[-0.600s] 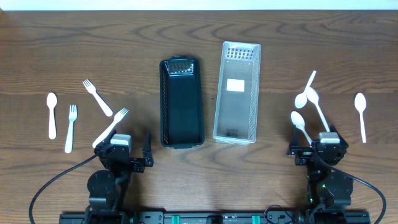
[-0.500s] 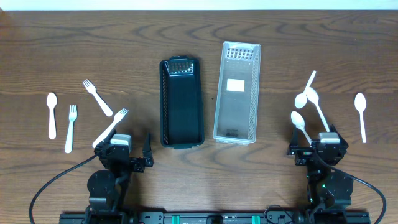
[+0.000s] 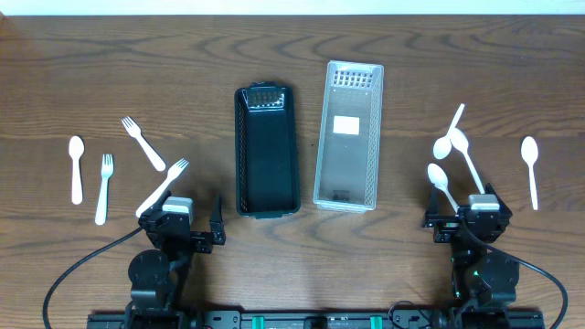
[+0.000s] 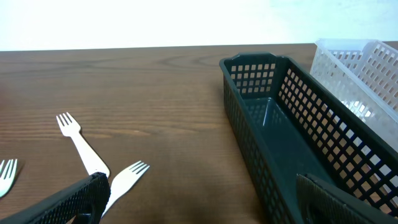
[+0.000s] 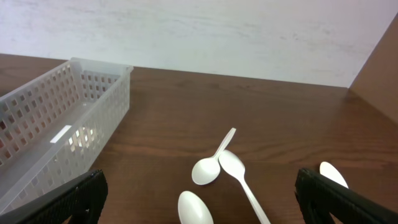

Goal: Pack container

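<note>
Brown wood table [image 3: 91, 55], dark green slotted plastic basket [image 3: 267, 151] beside clear perforated plastic basket [image 3: 348, 137], left gripper [image 3: 187, 221] and right gripper [image 3: 464, 217] fingers apart.

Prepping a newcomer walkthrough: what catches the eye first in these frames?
Two long baskets lie side by side in the middle, with no cutlery in either: a dark basket and, to its right in the overhead view, a clear basket. White plastic cutlery is scattered on both flanks: three forks and a lone spoon on the dark basket's side, and four spoons beyond the clear one.
</note>
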Controlling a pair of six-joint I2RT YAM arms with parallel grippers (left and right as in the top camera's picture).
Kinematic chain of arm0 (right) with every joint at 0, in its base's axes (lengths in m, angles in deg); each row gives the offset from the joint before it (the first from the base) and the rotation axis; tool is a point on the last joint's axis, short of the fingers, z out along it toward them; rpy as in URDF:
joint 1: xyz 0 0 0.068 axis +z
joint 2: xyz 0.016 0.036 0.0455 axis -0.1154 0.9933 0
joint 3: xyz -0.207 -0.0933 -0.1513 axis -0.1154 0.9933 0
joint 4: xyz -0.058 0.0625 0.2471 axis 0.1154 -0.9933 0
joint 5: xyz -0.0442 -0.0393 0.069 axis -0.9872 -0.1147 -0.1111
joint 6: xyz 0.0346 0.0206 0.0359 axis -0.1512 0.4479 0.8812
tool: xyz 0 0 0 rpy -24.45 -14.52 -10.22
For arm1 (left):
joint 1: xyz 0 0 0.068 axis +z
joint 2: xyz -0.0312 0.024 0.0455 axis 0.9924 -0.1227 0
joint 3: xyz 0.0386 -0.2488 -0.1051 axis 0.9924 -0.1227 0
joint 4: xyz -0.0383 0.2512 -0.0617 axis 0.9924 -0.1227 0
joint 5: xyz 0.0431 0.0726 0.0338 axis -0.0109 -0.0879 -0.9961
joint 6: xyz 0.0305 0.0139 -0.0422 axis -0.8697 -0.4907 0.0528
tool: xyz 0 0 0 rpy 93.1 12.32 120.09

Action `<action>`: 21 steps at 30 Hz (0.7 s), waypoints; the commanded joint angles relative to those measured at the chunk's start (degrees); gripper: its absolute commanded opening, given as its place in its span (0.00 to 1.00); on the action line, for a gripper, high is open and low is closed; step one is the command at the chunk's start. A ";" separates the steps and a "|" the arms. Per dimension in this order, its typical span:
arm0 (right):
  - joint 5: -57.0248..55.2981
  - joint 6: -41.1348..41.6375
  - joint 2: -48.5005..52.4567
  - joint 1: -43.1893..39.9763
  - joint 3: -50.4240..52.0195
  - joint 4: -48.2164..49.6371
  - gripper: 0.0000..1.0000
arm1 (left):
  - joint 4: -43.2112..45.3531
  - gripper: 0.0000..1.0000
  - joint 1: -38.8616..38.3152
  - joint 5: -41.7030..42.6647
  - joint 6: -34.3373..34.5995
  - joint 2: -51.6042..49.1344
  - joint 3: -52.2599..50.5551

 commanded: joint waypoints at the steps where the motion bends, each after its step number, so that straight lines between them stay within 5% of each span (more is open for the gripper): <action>1: -0.59 0.48 -0.13 0.26 0.24 -0.07 0.99 | -0.76 0.98 0.20 -0.28 0.22 0.39 -1.22; 21: -0.59 0.48 -0.13 0.26 0.24 -0.07 0.99 | -0.76 0.98 0.20 -0.28 0.22 0.39 -1.22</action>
